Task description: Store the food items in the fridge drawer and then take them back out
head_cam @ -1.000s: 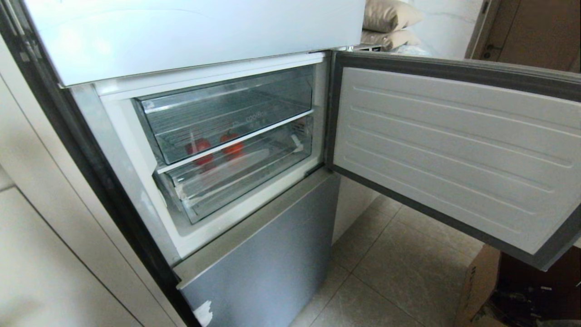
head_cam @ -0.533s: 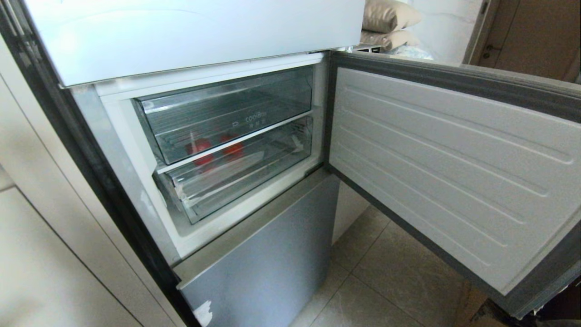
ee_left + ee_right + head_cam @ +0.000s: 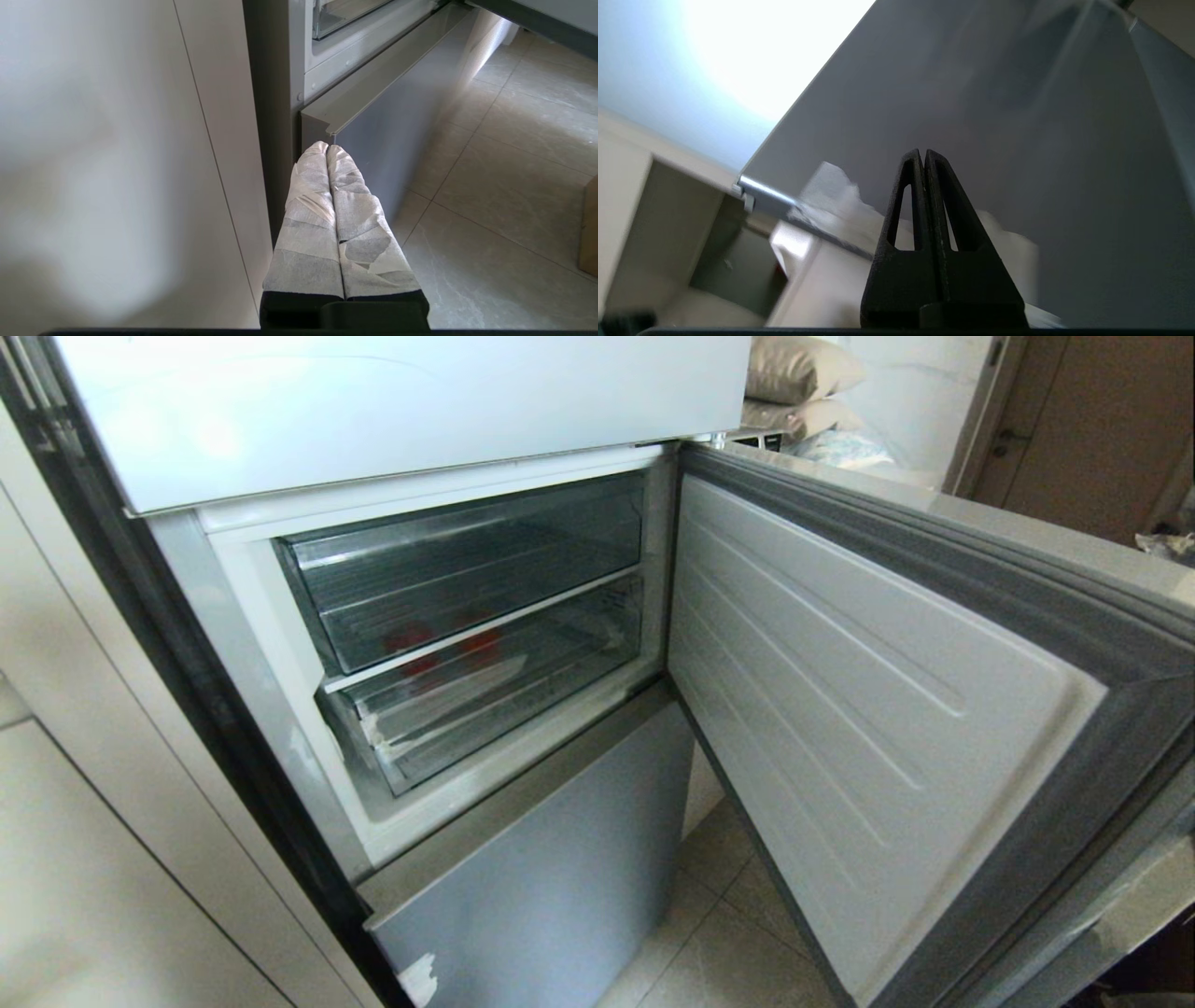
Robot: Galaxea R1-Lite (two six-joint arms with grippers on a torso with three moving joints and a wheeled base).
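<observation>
Inside drawer (image 3: pixel 485 695): both red items (image 3: pixel 408 638) stored, drawer pushed in. Door (image 3: pixel 840 709) half-open. Take-out left. Left gripper (image 3: pixel 327 148), right gripper (image 3: pixel 923 153): fingers closed, empty.

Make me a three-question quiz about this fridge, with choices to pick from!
1. Where are the red food items?
A. on the floor
B. behind the clear drawer fronts
C. on the fridge door
2. How many red food items show?
A. two
B. four
C. none
3. How is the left hand?
A. wide open
B. holding a tomato
C. shut and empty

Answers: 1 B, red shapes show dimly through the coolBox drawer and the fridge drawer. 2 A, two red blobs side by side. 3 C, its taped fingers press together with nothing between.
</observation>
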